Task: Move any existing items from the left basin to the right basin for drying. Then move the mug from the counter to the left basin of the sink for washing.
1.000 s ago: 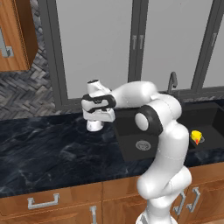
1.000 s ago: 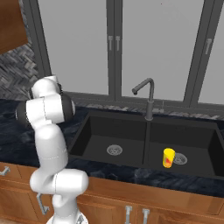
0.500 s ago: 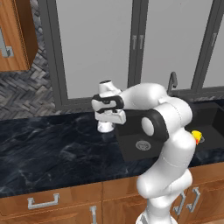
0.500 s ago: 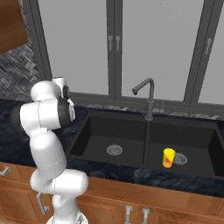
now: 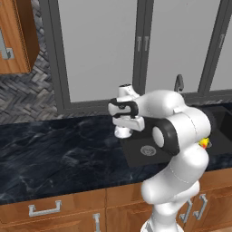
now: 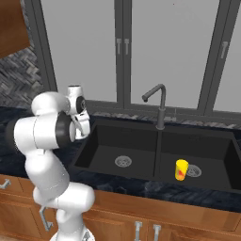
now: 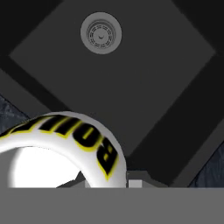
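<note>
Black veined counter under tall grey windows — pincer clamped on white mug — over left basin

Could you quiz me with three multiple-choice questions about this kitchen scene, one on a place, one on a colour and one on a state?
1. Where does the yellow cup stand?
A. in the right basin
B. in the left basin
C. on the counter

2. What colour is the lettering on the mug?
A. red with white
B. black edged with yellow
C. plain blue

3. What is the gripper doing?
A. hanging open
B. shut on the faucet
C. holding the mug over the edge of the left basin

Answers: 1 A, the cup stands beside the right drain; 2 B, the hand view shows the letters close up; 3 C, the mug sits under the hand, with the drain below it.
</note>
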Robot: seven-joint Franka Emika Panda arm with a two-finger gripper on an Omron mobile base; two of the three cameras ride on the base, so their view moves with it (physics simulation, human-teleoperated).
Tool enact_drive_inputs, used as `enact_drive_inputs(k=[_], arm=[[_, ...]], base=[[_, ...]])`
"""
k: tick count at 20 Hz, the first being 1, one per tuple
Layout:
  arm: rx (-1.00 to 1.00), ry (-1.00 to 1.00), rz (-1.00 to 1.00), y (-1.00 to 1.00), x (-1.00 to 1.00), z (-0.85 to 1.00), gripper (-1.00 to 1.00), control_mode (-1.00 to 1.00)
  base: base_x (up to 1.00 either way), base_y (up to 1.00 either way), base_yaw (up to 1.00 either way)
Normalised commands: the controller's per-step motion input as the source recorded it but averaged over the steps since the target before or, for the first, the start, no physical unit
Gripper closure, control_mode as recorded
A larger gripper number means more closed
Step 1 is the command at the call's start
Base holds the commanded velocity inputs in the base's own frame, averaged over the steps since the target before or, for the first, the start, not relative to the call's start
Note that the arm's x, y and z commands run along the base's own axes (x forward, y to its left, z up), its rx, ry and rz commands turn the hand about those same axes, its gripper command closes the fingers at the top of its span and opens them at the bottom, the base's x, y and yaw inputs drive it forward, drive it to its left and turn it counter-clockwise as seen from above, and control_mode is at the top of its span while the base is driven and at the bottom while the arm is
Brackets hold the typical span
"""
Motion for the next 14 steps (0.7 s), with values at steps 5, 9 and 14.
enact_drive_inputs(k=[5, 9, 14], arm=[[0.00, 0.00, -0.09, -0.57, -0.17, 0.00, 1.00, -1.00], [0.00, 0.00, -0.08, -0.56, -0.10, -0.04, 1.00, -1.00], [0.00, 0.00, -0.07, -0.46, -0.01, -0.28, 1.00, -1.00]], base=[[0.00, 0.00, 0.00], [0.00, 0.00, 0.00], [0.00, 0.00, 0.00]])
